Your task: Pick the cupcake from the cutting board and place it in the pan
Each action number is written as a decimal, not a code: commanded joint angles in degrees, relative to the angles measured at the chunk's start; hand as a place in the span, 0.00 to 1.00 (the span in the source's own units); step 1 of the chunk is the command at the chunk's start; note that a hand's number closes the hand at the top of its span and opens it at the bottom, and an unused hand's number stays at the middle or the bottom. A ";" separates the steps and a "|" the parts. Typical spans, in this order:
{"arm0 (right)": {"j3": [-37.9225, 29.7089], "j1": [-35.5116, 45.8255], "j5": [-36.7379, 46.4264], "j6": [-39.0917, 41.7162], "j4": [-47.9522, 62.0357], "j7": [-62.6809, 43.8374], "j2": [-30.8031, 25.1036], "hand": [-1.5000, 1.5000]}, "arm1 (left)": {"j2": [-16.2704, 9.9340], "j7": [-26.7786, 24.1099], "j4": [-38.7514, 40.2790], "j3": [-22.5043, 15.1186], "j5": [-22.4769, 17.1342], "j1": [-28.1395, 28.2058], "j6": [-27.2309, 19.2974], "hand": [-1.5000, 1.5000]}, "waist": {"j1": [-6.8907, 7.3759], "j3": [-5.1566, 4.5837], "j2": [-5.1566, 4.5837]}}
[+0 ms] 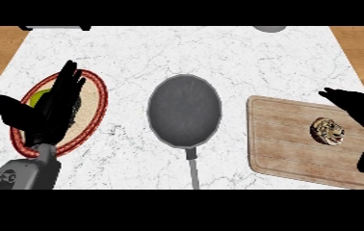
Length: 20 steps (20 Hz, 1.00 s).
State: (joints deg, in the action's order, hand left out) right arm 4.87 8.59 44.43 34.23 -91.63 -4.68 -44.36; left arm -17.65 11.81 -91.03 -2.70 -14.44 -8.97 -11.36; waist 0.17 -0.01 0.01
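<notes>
Head view: cupcake (328,130) on cutting board (298,146), ungrasped. Right hand (346,102) beside it, fingers straight, empty. Left hand (60,97) open, resting. Risk: toppling cupcake; overshooting pan (185,109).

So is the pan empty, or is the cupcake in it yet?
Empty. The pan shows only bare dark surface; the cupcake sits on the cutting board.

Even, bright light falls on the white marble counter (235,57), without glare. Soft shadows edge the pan (185,110) and cutting board (284,143); the light perhaps comes from overhead.
</notes>
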 commanded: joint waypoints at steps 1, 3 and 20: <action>-1.03 0.78 3.89 0.48 1.83 1.02 2.02 0.00 | 1.37 2.25 -1.02 1.16 1.69 -1.91 -0.37 0.50 | -0.13 0.01 0.00; -1.40 4.85 4.15 -0.75 9.17 4.49 2.48 0.00 | 1.51 1.17 -5.75 0.45 2.04 3.55 -0.07 0.50 | 0.37 0.02 -0.02; -3.48 7.07 14.21 -6.88 22.25 13.64 9.75 0.00 | 3.94 1.71 -1.83 5.55 4.74 0.28 4.60 0.50 | 0.00 0.01 -0.04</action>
State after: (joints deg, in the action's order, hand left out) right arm 2.44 13.78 57.43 28.25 -73.19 6.61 -35.92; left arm -13.74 14.33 -93.97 1.21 -10.08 -8.03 -8.05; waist 0.16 0.01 0.00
